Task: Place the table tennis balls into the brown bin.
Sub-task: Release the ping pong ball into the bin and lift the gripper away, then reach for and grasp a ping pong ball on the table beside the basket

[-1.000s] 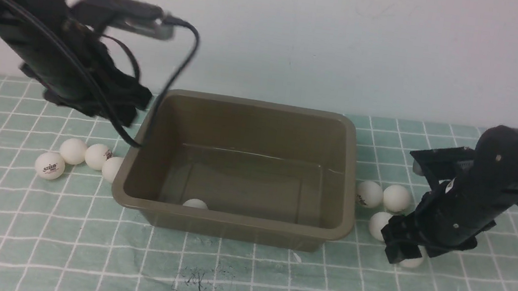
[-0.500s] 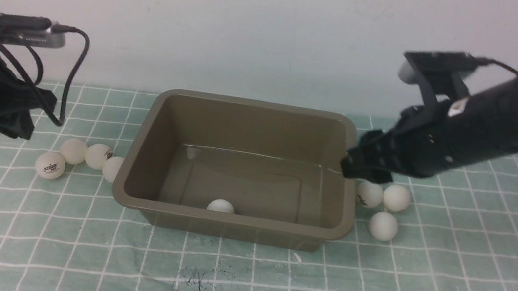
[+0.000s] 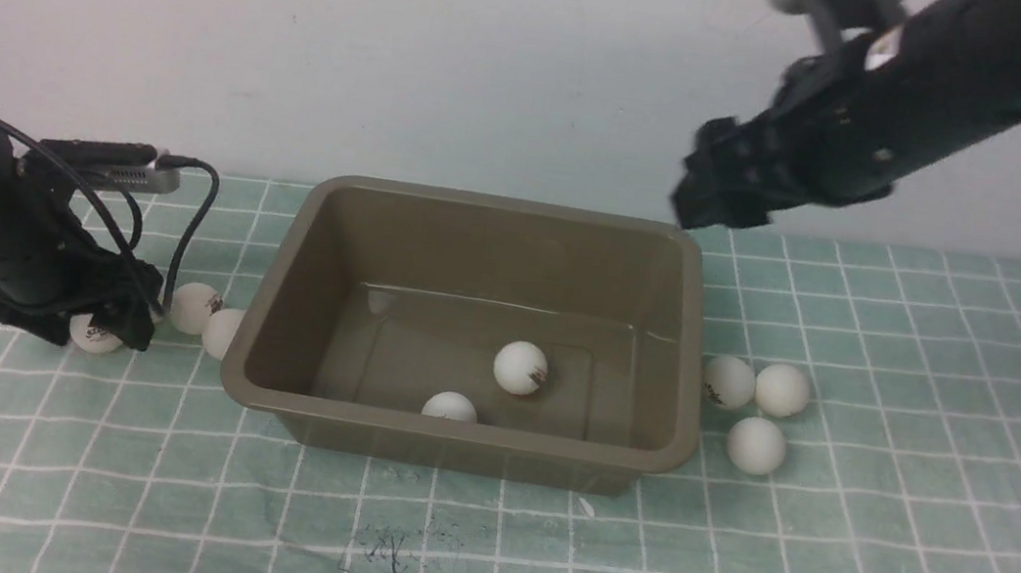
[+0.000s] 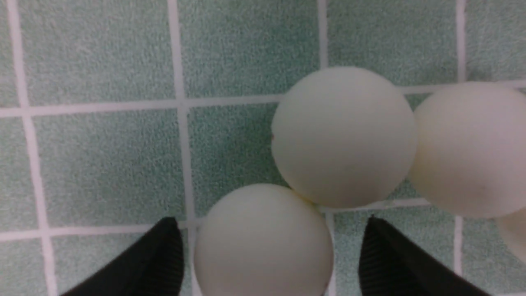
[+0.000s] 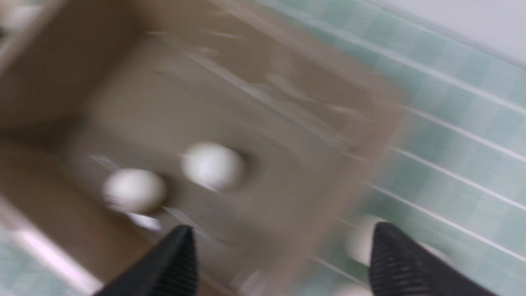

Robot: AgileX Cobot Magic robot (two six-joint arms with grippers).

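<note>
The brown bin (image 3: 502, 204) holds two table tennis balls: one (image 3: 520, 368) near its centre, one (image 3: 450, 407) against its 6 o'clock wall. At the bin's 9 o'clock the left gripper (image 4: 271, 246) is down at the checked cloth (image 3: 475, 558), jaws spread either side of a printed ball (image 3: 94, 336), not pinching it. More balls (image 3: 194, 308) lie just beside. The right gripper (image 3: 704, 204) hangs open and empty above the bin's 1 o'clock corner. Three balls (image 3: 756, 445) cluster at 3 o'clock.
</note>
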